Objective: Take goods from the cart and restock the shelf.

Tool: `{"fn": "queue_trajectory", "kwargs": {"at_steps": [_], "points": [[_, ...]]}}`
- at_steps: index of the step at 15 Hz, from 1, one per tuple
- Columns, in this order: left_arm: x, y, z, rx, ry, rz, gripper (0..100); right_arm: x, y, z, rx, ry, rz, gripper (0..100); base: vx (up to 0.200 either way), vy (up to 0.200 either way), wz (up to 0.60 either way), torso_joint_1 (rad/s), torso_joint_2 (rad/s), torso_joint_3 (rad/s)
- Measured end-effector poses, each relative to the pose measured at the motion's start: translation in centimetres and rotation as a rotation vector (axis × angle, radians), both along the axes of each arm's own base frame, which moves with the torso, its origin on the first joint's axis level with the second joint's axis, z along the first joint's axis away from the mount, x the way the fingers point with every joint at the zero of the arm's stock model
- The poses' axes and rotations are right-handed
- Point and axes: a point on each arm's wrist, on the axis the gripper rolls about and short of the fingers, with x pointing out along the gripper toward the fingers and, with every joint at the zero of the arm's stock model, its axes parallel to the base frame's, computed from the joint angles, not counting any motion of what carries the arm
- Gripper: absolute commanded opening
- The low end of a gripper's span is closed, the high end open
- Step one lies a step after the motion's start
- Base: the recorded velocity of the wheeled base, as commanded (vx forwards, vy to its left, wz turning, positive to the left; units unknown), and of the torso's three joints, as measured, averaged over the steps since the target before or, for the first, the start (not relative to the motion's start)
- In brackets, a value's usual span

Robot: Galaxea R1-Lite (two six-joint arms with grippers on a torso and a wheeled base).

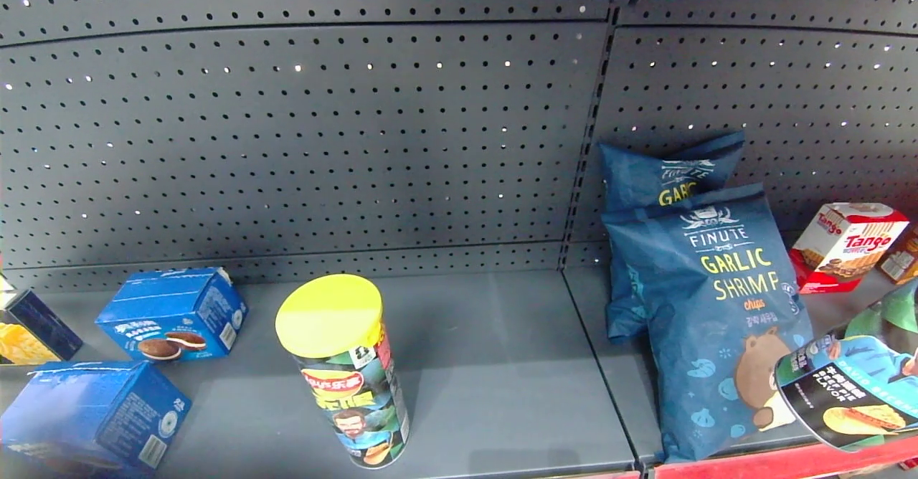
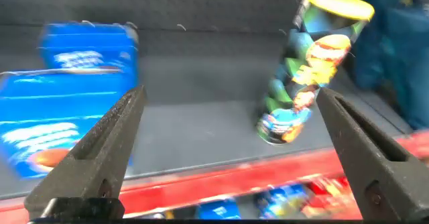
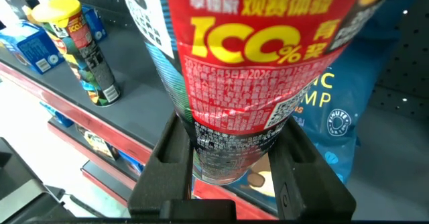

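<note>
Gripping red-labelled chip can (image 3: 248,63); right hand (image 3: 234,150) clamped.

The left hand (image 2: 229,100) is hovering with its two dark fingers (image 2: 100,157) spreading wide apart. The right hand (image 3: 234,143) is gripping a chip can (image 3: 248,63) near one end, its fingers pressing on opposite sides of the tube and holding it tilted at the robot's right.

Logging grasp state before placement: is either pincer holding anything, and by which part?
Right pincer clamps the tall red-and-green chip canister across its side wall, near one end. Left pincer open, empty.
</note>
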Motion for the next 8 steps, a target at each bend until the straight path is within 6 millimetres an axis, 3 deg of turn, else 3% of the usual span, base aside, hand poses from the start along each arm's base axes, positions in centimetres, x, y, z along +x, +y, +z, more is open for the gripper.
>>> {"fn": "queue_trajectory", "kwargs": {"at_steps": [8], "points": [[-0.1, 0.2, -4.1, 0.102, 0.129, 0.490, 100, -0.4, -0.4, -0.3, 0.006, -0.014, -0.056, 0, 0.000, 0.000, 0.00, 0.000, 0.00, 0.000]]}}
